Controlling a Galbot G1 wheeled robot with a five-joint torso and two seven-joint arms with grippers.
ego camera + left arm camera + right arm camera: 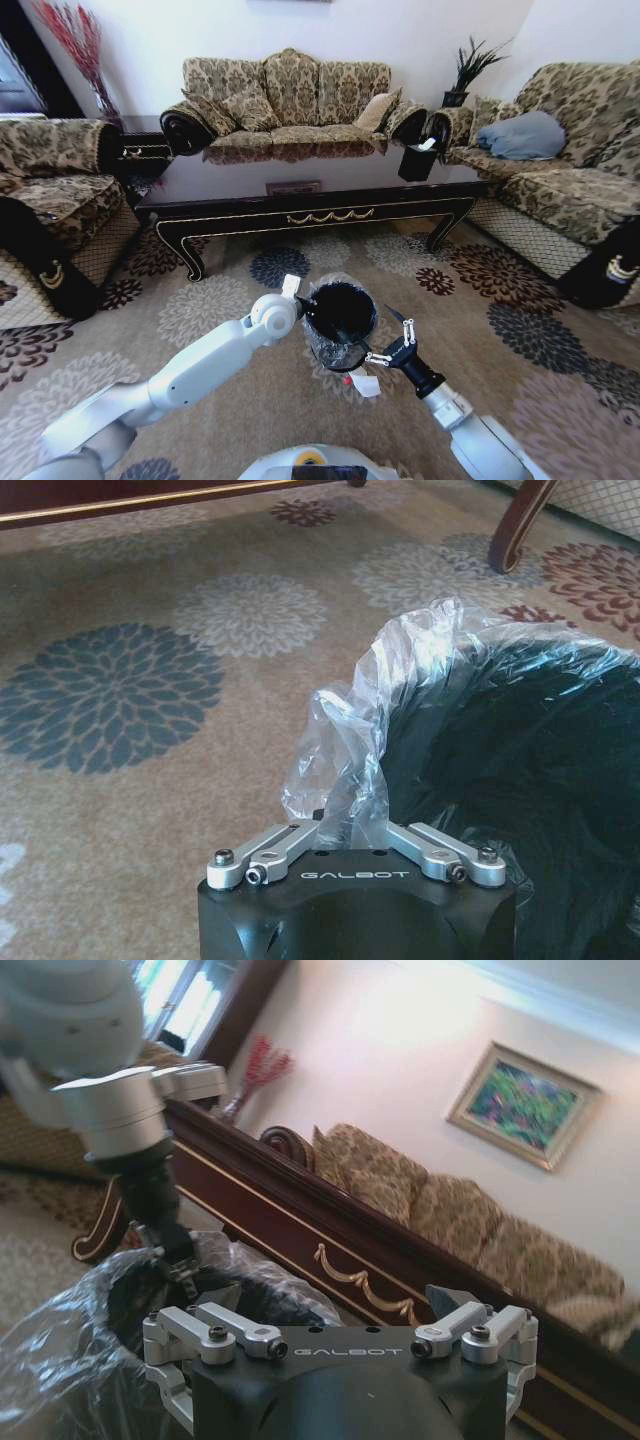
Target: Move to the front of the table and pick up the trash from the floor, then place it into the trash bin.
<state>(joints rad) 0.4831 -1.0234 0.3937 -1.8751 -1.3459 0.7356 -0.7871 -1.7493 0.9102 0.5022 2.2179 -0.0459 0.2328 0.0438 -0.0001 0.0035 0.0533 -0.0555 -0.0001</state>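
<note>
Head view: bin stood on carpet before table; left gripper at its rim, right gripper spread beside it. Left wrist: fingers pinched bag. Right wrist: jaws apart over bin.

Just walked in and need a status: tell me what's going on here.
The left end effector is clamped on the plastic liner at the rim of the trash bin, in front of the table. The right end effector hangs open and empty beside the bin, above white and red trash lying on the floor by its base.
</note>
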